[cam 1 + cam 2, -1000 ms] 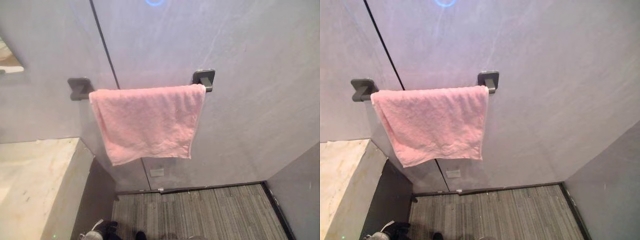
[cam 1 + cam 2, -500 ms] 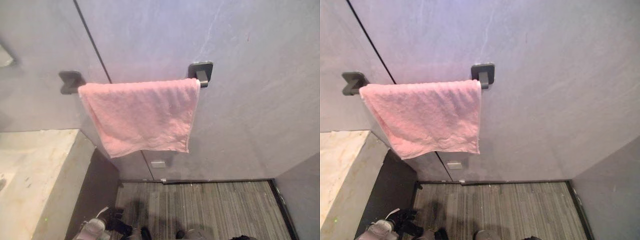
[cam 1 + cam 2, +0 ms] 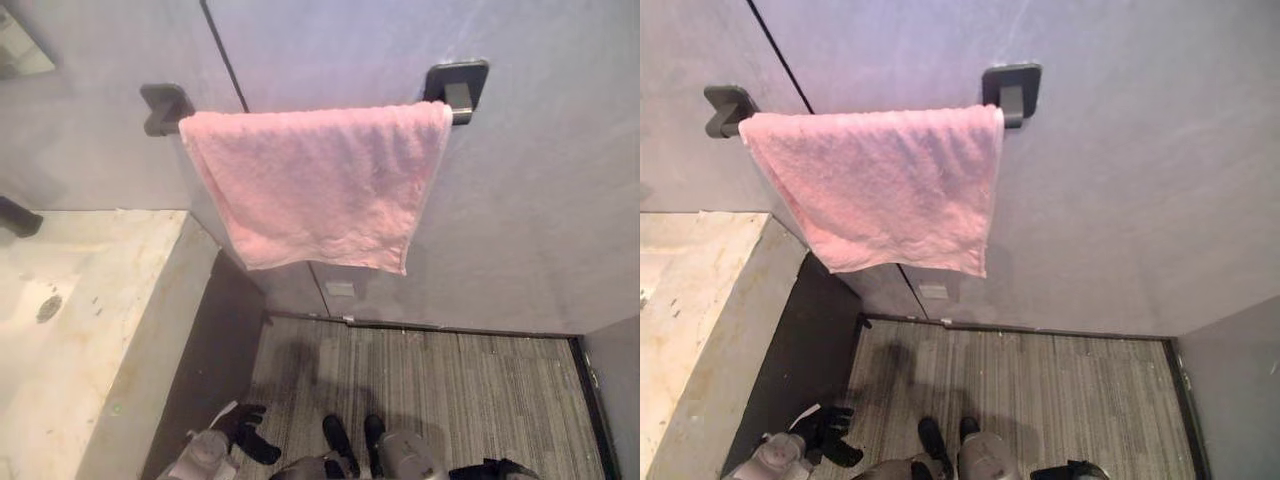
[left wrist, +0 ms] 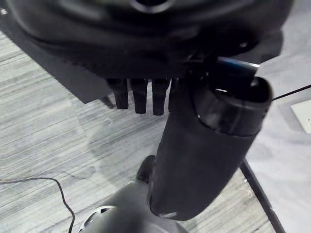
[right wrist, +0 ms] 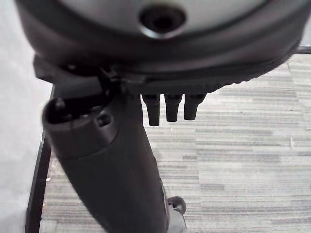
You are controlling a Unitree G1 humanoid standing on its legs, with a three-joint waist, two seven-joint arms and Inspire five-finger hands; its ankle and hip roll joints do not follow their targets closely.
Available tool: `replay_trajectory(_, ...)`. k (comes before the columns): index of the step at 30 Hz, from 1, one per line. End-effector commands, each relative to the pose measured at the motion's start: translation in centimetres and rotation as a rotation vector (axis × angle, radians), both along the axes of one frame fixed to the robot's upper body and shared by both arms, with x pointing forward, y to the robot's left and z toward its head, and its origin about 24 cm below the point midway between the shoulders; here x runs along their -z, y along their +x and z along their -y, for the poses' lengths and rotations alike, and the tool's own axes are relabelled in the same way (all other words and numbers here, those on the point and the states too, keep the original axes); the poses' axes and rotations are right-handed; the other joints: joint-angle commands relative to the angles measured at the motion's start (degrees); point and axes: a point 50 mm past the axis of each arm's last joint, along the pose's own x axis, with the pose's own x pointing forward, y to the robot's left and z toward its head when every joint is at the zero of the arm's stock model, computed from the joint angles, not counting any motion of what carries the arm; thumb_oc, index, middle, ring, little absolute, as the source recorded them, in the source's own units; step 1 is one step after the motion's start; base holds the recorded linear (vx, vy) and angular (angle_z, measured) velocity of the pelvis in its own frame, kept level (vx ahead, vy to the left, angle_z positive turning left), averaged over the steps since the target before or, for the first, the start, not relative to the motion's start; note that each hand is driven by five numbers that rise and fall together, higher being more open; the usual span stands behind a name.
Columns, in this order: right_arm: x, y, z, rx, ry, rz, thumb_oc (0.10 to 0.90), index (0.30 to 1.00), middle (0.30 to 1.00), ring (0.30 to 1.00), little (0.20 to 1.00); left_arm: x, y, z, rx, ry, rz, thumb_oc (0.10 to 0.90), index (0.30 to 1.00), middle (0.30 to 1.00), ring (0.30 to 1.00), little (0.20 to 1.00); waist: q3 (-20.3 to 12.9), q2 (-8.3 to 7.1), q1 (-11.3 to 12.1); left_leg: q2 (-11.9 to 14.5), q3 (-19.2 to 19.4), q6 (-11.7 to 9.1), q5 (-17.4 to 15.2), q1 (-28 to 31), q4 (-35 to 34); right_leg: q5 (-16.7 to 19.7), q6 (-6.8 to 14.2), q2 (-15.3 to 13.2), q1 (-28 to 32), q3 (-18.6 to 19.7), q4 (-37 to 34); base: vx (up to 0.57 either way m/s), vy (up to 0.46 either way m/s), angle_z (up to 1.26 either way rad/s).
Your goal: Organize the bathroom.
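My left hand (image 3: 243,428) hangs low beside the dark cabinet front, fingers straight and relaxed, holding nothing; in its wrist view my right hand (image 5: 167,109) is likewise slack-fingered and empty over the grey striped floor (image 5: 252,160). Well above and ahead of both hands, the pink terry towel (image 3: 318,185) drapes over the dark wall-mounted towel bar (image 3: 456,88) on the grey wall. To my left hand's side sits the pale marble counter (image 3: 90,330).
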Motion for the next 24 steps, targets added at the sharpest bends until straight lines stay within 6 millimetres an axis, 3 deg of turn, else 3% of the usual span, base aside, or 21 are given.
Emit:
replay_trajectory(1,0.1,-1.2,0.5,-0.039,-0.050,-0.048,0.800,0.900,0.900,0.900,0.900,-0.5,-0.1,-1.4,0.055,0.051,0.049,0.800,0.900,0.900,0.900,0.900,-5.36,-1.64,0.70,-2.87,3.53,4.01,2.01,-7.80,0.18,-1.97,7.24,5.90,3.59,1.95,4.75,-0.24,-0.208,-0.43)
replay_trajectory(2,0.2,-1.3,0.5,-0.032,-0.047,-0.047,0.800,0.900,0.900,0.900,0.900,-0.4,-0.2,-1.4,0.072,0.056,0.045,0.800,0.900,0.900,0.900,0.900,-5.32,-1.48,0.40,-2.76,2.85,4.93,0.96,-7.39,0.60,-2.86,7.44,4.28,2.87,2.46,6.49,-0.29,-0.220,-0.18)
replay_trajectory(3,0.2,-1.7,0.5,-0.013,-0.046,-0.045,0.800,0.900,0.900,0.900,0.900,-0.2,-0.4,-1.1,0.113,0.062,0.040,0.800,0.900,0.900,0.900,0.900,-5.19,-1.16,-0.29,-2.44,1.03,6.23,-1.04,-5.98,1.46,-2.97,8.11,0.12,1.42,2.77,7.95,-0.24,-0.168,0.15)
replay_trajectory(4,0.2,-1.7,0.5,-0.013,-0.049,-0.045,0.800,0.900,0.900,0.900,0.900,-0.2,-0.4,-1.1,0.113,0.061,0.039,0.800,0.900,0.900,0.900,0.900,-5.14,-1.12,-0.57,-2.47,0.64,6.38,-1.35,-5.81,1.68,-3.02,8.21,-0.38,1.34,2.57,8.07,-0.34,-0.201,0.62)
replay_trajectory(5,0.2,-1.7,0.6,-0.010,-0.057,-0.043,0.800,0.900,0.900,0.900,0.900,-0.1,-0.4,-0.7,0.128,0.057,0.039,0.800,0.900,0.900,0.900,0.900,-4.86,-0.45,-0.90,-1.55,0.17,7.09,-1.29,-4.79,1.68,-1.45,8.82,-4.07,0.58,2.12,7.93,-0.39,-0.191,1.59)
replay_trajectory(6,-0.1,-1.3,1.2,-0.040,-0.085,-0.042,0.800,0.900,0.900,0.900,0.900,0.1,-0.7,-0.1,0.120,0.038,0.047,0.800,0.900,0.900,0.900,0.900,-4.79,0.66,-1.22,-0.75,-0.97,7.15,-2.51,-2.44,1.88,0.78,11.26,-11.38,2.17,2.10,5.00,-0.44,-0.224,1.83)
replay_trajectory(9,-0.5,-0.8,1.5,-0.095,-0.111,-0.041,0.800,0.900,0.900,0.900,0.900,0.0,-0.8,-0.5,0.076,0.040,0.065,0.800,0.900,0.900,0.900,0.900,-5.43,1.23,-0.34,0.73,-1.73,6.28,-2.73,-1.29,2.08,4.75,12.81,-16.99,3.60,2.05,1.88,-0.34,-0.272,1.05)
replay_trajectory(12,-0.6,0.3,0.8,-0.174,-0.104,-0.020,0.800,0.900,0.900,0.900,0.900,-0.6,-0.4,-1.7,0.030,0.066,0.082,0.800,0.900,0.900,0.900,0.900,-7.01,0.08,1.41,1.89,-2.99,5.15,-1.28,-0.92,0.04,6.31,13.17,-17.34,3.92,0.79,-0.48,-0.32,-0.365,0.42)
replay_trajectory(15,-0.8,1.8,-0.1,-0.297,-0.117,0.006,0.800,0.900,0.900,0.900,0.900,-1.0,-0.1,-2.9,-0.066,0.078,0.098,0.800,0.900,0.900,0.900,0.900,-7.88,-1.92,2.72,3.10,-4.84,4.79,0.00,-1.58,-0.92,5.50,13.54,-14.60,3.61,0.53,-2.94,-0.31,-0.404,0.32)
replay_trajectory(17,-1.1,2.8,-0.9,-0.384,-0.131,0.040,0.800,0.900,0.900,0.900,0.900,-1.1,0.3,-3.1,-0.124,0.069,0.101,0.800,0.900,0.900,0.900,0.900,-8.51,-3.13,3.87,5.37,-8.64,3.10,2.81,-3.92,-2.07,3.95,11.49,-11.03,2.57,1.96,-3.03,-0.36,-0.528,0.21)
replay_trajectory(20,-1.4,3.5,-1.3,-0.378,-0.123,0.066,0.800,0.900,0.900,0.900,0.900,-1.2,0.7,-3.1,-0.113,0.051,0.110,0.800,0.900,0.900,0.900,0.900,-9.06,-3.90,4.61,8.92,-11.17,1.01,6.80,-4.19,-5.42,1.54,9.62,-8.04,3.47,0.46,-3.16,-0.19,-0.383,0.75)
replay_trajectory(21,-1.3,3.4,-1.2,-0.375,-0.120,0.036,0.800,0.900,0.900,0.900,0.900,-1.1,0.7,-2.9,-0.106,0.045,0.110,0.800,0.900,0.900,0.900,0.900,-9.34,-4.15,4.72,11.21,-11.29,0.23,9.04,-3.59,-7.71,0.52,8.70,-6.74,4.26,-1.03,-3.36,-0.16,-0.323,0.73)
replay_trajectory(24,-1.0,2.5,-1.0,-0.309,-0.107,-0.018,0.800,0.900,0.900,0.900,0.900,-1.0,0.9,-2.3,-0.061,0.020,0.116,0.800,0.900,0.900,0.900,0.900,-9.51,-4.28,4.04,12.48,-9.46,-0.50,10.31,-3.18,-8.17,-0.79,7.88,-5.70,6.17,-3.06,-3.83,-0.13,-0.232,0.59)
